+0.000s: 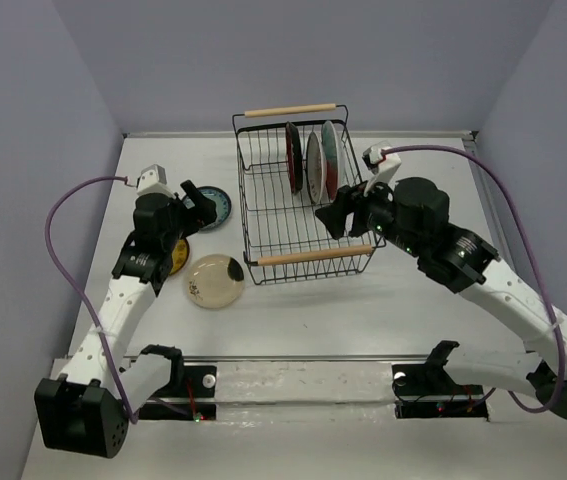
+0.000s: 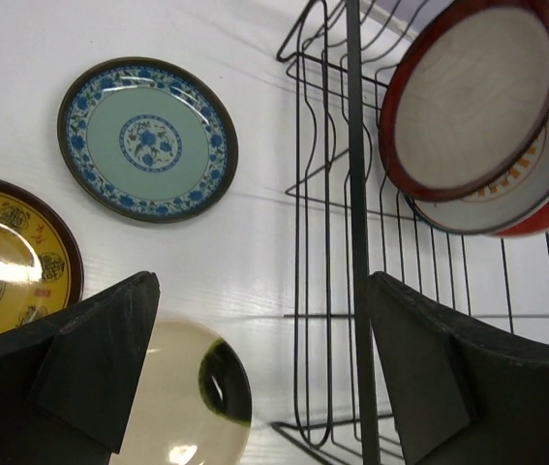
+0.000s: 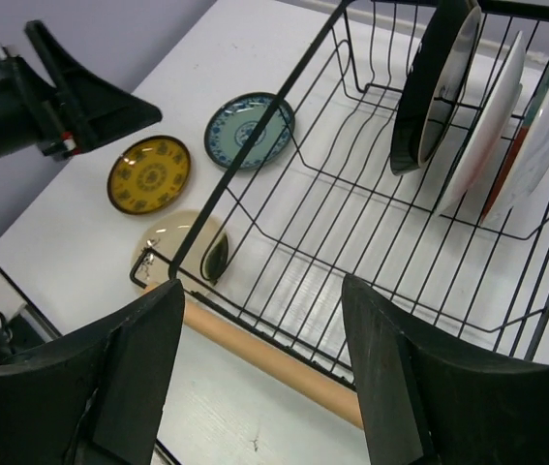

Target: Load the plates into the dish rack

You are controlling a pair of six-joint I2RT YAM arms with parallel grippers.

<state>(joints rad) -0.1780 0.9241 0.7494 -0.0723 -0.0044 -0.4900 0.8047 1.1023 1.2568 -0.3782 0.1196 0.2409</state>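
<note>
On the left of the table (image 1: pixel 363 320), three plates lie flat. The yellow plate (image 1: pixel 178 255) is farthest left. The teal plate (image 1: pixel 215 207) lies just beyond it, toward the far side. The cream plate (image 1: pixel 214 281), which has a dark mark, is nearest, close to the rack's near left corner.

The left gripper (image 1: pixel 195 203) hovers above the yellow and teal plates. Its jaws are spread as wide as they go and nothing is between them. The left wrist view shows its fingers (image 2: pixel 90 368) well apart over bare table, with the cream plate partly behind one finger.

The rack (image 1: pixel 253 200) stands at the centre of the table, with one wooden handle (image 1: pixel 313 256) on its near side and another on its far side. Three plates stand on edge in its far right part. From left to right they are the red-rimmed plate (image 1: pixel 293 158), the white plate (image 1: pixel 313 168) and the red plate (image 1: pixel 331 160), and they are packed close together.

The right gripper (image 1: pixel 338 215) hangs over the rack, near the standing plates. Its jaws are parted and hold nothing.
</note>
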